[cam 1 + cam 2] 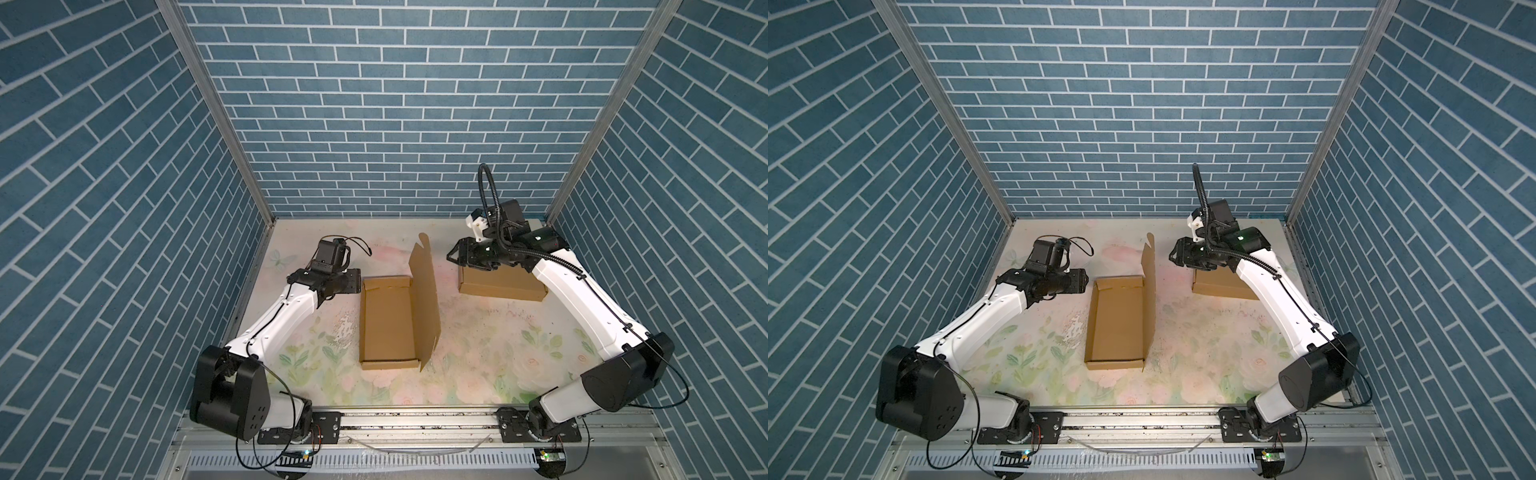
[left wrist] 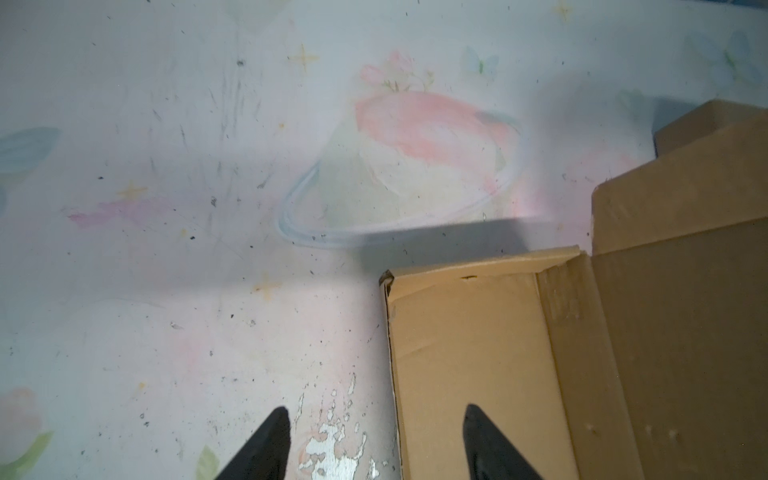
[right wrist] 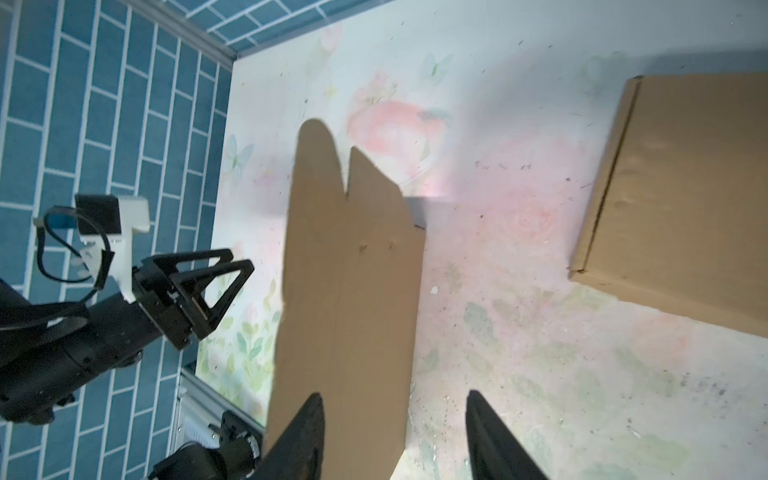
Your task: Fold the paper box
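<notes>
Floral tabletop point(image 1: 478, 332): box point(image 1: 386, 324) with lid point(image 1: 424, 299) upright, awaiting closure; left gripper point(image 2: 376, 409) and right gripper point(image 3: 394, 395) flank it, fingers parted, empty.

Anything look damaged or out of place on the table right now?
The table covering is peeled to bare patches just left of the open box. That box's rear left corner looks slightly crushed. Its lid stands upright.

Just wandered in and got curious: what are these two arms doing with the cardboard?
A two-armed robot is folding the paper box, which lies open in the middle, lid standing upright. The left gripper hovers open by its far left corner; the right gripper hangs open beside a second, closed box. Neither holds anything.
</notes>
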Controlling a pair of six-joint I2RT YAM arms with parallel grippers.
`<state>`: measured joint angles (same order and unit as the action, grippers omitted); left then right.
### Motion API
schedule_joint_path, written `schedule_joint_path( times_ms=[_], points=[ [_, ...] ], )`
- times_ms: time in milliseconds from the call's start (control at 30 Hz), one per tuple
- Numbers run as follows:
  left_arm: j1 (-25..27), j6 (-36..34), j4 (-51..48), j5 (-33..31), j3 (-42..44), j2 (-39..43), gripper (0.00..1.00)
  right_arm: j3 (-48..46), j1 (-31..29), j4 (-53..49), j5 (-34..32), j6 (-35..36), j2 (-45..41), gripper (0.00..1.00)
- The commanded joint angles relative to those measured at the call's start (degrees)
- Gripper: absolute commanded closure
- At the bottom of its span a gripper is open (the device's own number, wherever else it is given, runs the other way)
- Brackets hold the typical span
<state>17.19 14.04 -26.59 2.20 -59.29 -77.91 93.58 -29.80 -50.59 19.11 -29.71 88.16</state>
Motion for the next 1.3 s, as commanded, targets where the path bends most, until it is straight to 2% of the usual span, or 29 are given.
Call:
schedule_joint_path(
  times_ms=[0, 67, 167, 233, 333, 433, 633, 967, 1167, 1267],
  points=[
    [-0.45, -3.66, 1.71, -4.39, 0.57, 3.73, 0.23, 5.74, -2.88, -4.68, 1.84, 0.27, 3.06, 0.46],
    [-1.16, -3.2, 1.37, -6.34, 0.89, 5.42, 0.09, 7.99, -4.22, -6.23, 1.3, 1.58, 5.14, 0.47],
    [-3.37, -1.84, 2.51, -4.63, 2.36, 7.76, 0.02, 10.25, -5.56, -7.6, 0.07, 3.12, 7.55, 0.49],
    [-5.21, -0.78, 3.78, -1.5, 3.42, 8.98, 0.03, 11.87, -6.12, -9.08, -0.34, 4.24, 9.45, 0.53],
    [-6.42, -1.01, 5.2, 1.24, 4.34, 10.09, 0.08, 16.62, -7.25, -14.07, -3.34, 7.59, 13.27, 0.64],
    [-6.74, -1.88, 5.88, 2.41, 4.77, 11.03, 0.13, 20.47, -8.29, -17.78, -8.01, 11.34, 15.91, 0.76],
    [-6.91, -2.99, 5.26, 2.83, 4.47, 11.17, 0.18, 24.19, -8.33, -17.32, -13.74, 20.36, 18.54, 1.0],
    [-7.02, -3.5, 4.09, 3.43, 4.17, 11.11, 0.19, 32.68, -8.41, -12.82, -13.75, 36.95, 24.5, 1.0],
    [-7.36, -2.32, 4.24, 3.78, 4.79, 10.99, 0.2, 41.84, -9.22, -14.34, -20.2, 49.34, 30.91, 1.0],
    [-7.52, -1.26, 4.51, 4.33, 5.06, 10.72, 0.2, 44.68, -9.95, -13.22, -20.24, 56.09, 33.04, 1.0]
  ],
)
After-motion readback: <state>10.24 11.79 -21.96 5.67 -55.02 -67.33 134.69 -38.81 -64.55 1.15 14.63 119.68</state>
